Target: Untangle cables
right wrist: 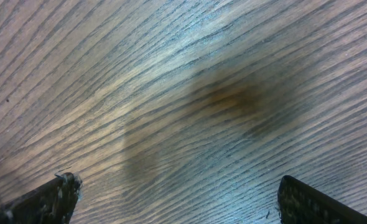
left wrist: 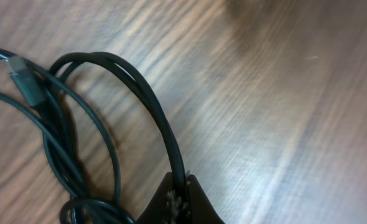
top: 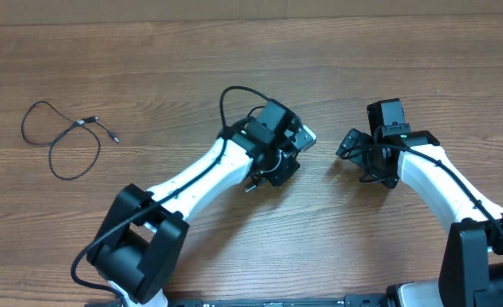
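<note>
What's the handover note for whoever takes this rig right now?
Grip: left end effector shut on one loop of the cable bundle; right end effector open, empty, over bare table.
One loose cable lies apart on the table's left side, loosely looped.
Done: that cable looks separated.
To do: the bundle's strands overlap; pull them apart.

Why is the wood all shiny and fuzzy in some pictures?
Left wrist: the cables look fairly sharp up close, the wood behind them blurry, and light glares pale off the table. Right wrist: clearer grain, with a dark shadowy blotch in the middle. Overhead: even light, the loose cable crisp.
</note>
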Robot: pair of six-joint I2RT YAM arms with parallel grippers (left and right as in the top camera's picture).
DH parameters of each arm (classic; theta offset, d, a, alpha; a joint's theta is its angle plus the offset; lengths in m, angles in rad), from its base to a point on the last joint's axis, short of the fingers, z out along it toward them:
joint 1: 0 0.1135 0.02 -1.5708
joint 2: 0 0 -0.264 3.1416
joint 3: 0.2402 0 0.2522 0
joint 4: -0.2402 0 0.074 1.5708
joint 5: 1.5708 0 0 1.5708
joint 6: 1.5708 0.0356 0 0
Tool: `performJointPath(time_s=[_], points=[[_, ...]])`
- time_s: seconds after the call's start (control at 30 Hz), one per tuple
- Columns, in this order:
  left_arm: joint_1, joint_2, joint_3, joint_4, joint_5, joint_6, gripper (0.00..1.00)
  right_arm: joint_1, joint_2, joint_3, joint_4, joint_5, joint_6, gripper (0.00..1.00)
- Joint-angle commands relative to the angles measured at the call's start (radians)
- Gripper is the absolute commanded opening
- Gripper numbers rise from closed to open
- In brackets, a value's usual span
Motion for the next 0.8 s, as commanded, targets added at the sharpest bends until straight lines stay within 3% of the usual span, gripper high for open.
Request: performJointPath(time_s=[0.0,0.07,0.3,0.57,0.77], points=[[0.101,-0.016,0.021,0.005,0.373,-0.012,0.04,-0.002,-0.009,0.002,0.006,0.006,-0.005,1.0],[0.174,-0.016,0.021,0.006,0.477,-0.012,0.04,-0.002,-0.009,0.002,0.006,0.006,-0.005,1.0],[0.347,-0.016,-0.007,-0.05,0.55,-0.012,0.04,-0.002,-0.009,0.002,0.006,0.006,-0.005,1.0],[0.377,-0.015,-0.151,-0.005,0.278,-0.048,0.04,-0.002,-0.009,0.002,0.006,0.006,-0.005,1.0],[0.402,-0.015,-0.166,0.032,0.197,-0.14,0.05,-0.002,-0.009,0.002,0.006,0.006,-0.005,1.0]])
